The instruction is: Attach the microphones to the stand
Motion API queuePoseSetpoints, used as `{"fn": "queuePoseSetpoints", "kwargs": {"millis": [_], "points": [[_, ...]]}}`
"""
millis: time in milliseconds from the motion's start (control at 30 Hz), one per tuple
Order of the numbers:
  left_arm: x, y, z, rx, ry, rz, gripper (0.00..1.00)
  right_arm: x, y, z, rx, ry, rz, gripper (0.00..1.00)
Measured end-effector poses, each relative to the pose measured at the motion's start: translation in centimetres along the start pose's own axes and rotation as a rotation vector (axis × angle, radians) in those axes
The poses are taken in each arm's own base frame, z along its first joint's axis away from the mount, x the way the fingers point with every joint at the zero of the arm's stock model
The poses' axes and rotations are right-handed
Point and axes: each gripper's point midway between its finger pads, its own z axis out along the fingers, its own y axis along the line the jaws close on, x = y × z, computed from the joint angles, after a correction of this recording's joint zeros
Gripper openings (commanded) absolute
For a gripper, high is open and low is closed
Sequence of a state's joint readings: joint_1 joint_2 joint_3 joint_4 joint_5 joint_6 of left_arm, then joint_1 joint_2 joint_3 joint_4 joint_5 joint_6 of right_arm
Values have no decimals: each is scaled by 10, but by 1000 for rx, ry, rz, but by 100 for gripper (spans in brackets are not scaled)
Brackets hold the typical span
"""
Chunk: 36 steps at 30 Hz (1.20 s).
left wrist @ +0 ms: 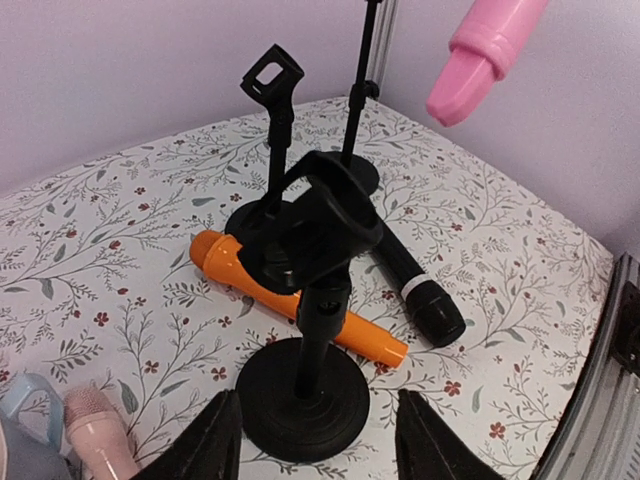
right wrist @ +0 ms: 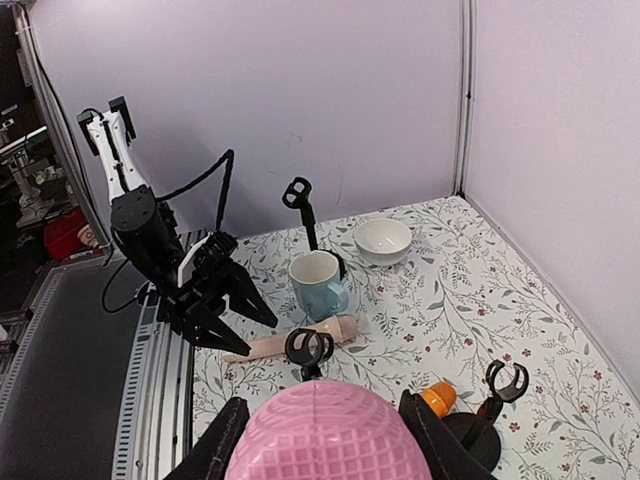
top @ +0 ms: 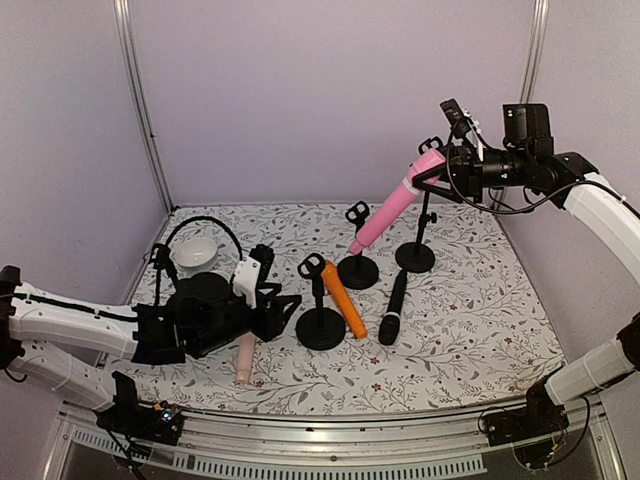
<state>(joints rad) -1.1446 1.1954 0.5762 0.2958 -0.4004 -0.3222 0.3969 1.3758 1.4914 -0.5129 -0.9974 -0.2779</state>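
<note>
The left tool [left wrist: 318, 420] shows in its own wrist view only as two dark fingertips at the bottom edge. They stand well apart with nothing gripped between them. From above, its body covers the upper part of the pale beige-pink microphone [top: 243, 358], which lies flat on the near left of the flowered worktop [top: 470, 330]. Only the rounded mesh head of this microphone enters the left wrist view, cut off at the edge beside a sliver of the blue mug [right wrist: 318, 283]. The mug itself cannot be seen from above.

The right tool [top: 432, 172] is closed on the bright pink microphone [top: 395, 205], gripping it near the head. It holds the microphone tilted in the air over the far right, tail slanting down and left. In the right wrist view the ribbed pink head fills the bottom edge and hides the rest of the body. Whether the tail touches a stand is unclear.

The orange microphone [left wrist: 230, 265] lies flat in the middle, passing behind the post of the nearest stand [left wrist: 315, 235], whose clip is empty. The black microphone [left wrist: 415, 290], which has a pale ring below its head, lies just to its right. A white bowl [top: 192, 253] sits far left.
</note>
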Motion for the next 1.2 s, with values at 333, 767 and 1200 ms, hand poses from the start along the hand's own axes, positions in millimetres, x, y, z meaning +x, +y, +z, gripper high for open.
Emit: {"fn": "queuePoseSetpoints", "kwargs": {"millis": [333, 767, 1200], "points": [[19, -3, 41, -39, -89, -20, 52, -9, -13, -2, 90, -45, -49, 0], [7, -11, 86, -104, -220, -50, 38, -18, -12, -3, 92, -74, -58, 0], [7, 1, 90, -179, -274, -67, 13, -10, 24, 29, -12, -47, -68, 0]]}}
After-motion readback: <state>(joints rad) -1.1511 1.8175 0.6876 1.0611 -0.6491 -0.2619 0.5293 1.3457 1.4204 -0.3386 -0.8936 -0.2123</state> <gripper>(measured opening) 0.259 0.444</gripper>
